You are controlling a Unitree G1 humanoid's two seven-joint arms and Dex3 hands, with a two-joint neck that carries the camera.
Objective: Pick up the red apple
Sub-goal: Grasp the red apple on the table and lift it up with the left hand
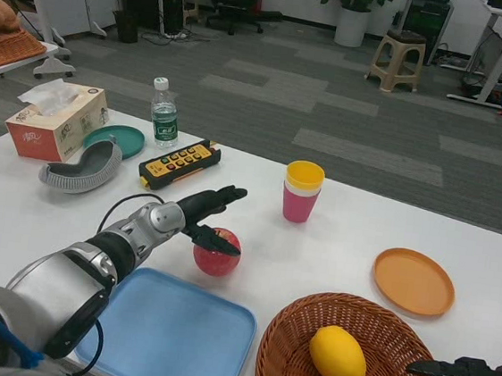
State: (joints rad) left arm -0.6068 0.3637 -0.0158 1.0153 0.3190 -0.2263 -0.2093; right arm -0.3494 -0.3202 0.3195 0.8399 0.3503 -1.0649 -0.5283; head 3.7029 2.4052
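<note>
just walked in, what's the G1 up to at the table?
It is going for the red apple on the white table. The left robot hand is over the apple with its fingers spread, one digit lying across the top; it has no grip and the apple sits on the table, just beyond the blue tray. The right robot hand waits at the lower right beside the wicker basket holding a lemon.
</note>
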